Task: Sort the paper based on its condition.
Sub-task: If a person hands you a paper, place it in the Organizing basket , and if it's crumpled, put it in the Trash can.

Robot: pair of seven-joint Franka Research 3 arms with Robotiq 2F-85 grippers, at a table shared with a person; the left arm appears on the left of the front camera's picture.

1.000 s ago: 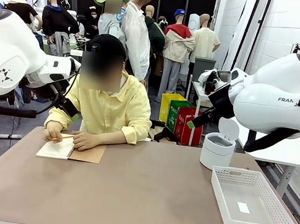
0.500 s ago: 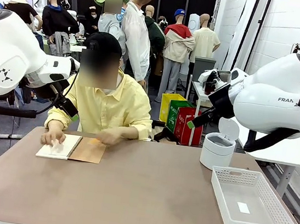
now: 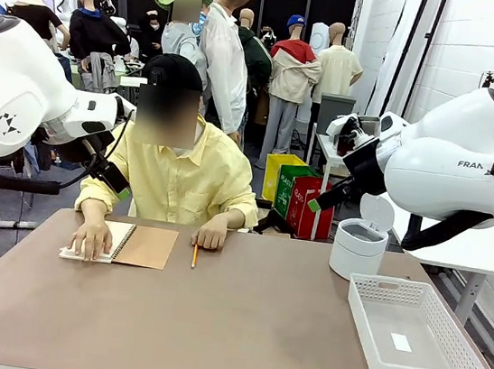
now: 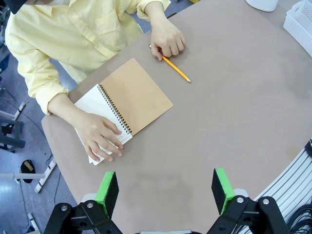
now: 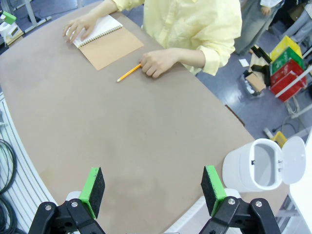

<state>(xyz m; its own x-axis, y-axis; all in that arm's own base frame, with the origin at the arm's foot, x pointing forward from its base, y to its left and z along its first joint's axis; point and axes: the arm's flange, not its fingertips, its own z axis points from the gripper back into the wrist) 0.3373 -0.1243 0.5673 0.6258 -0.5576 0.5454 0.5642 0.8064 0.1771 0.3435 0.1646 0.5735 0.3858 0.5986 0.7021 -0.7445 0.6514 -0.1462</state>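
- Both arms hang high over the table (image 3: 246, 330). The left gripper (image 4: 165, 191) has its green pads spread wide with nothing between them, and the right gripper (image 5: 152, 189) is the same.
- The paper (image 4: 97, 100) is a white page bound in the spiral notebook (image 3: 146, 246) at the far left. One hand of the person (image 3: 91, 239) is pressed flat on it. I see no loose sheet for the robot to take, so a reach now would likely meet fingers rather than paper.
- The person's other hand (image 3: 213, 235) rests by the pencil (image 3: 194, 254) just beside the notebook. An arm coming down there could knock the pencil rolling or crowd that hand.
- A thin sheet lying flat on the tabletop gives the pads no edge. A pinch could slide over it, or wrinkle a good sheet and spoil the very condition being judged.
- The white basket (image 3: 367, 310) and the open-lidded bin (image 3: 357, 249) sit close together on the right. Which one takes which condition is my guess, and a sheet dropped from height could drift into the wrong one.
- The small tag (image 3: 400, 342) in the basket could be mistaken for paper.
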